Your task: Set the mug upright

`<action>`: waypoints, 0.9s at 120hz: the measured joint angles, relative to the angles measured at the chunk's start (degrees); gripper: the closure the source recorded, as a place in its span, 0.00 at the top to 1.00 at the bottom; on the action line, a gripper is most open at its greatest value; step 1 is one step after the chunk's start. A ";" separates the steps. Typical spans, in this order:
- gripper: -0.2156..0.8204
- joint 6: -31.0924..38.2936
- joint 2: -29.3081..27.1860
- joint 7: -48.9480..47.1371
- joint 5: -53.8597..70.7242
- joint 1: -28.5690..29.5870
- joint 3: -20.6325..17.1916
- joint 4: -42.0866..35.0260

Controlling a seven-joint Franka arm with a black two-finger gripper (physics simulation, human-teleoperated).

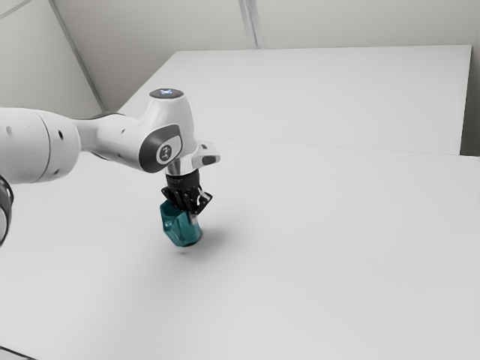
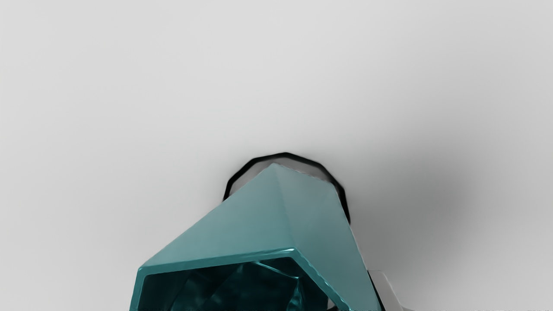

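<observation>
Tabletop [image 1: 337, 247]: white, wide, pale wall [image 1: 360, 22] at the far side
Teal mug [image 1: 177, 226]: tilted, just beneath the gripper [image 1: 193, 215], toward the exterior view's left
Grip: pinching the mug's side wall

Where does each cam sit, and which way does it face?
Exterior view: off the arm's side, looking down across the table; arm enters from the exterior view's left, pincer at the teal mug.
Wrist view: on the hand, facing down at the table, over the mug's open mouth; part of the pincer at the bottom edge.
Shared: mug, table, pincer.
</observation>
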 joint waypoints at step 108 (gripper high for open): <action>0.62 -7.92 -9.96 1.59 -1.68 0.00 -0.07 7.06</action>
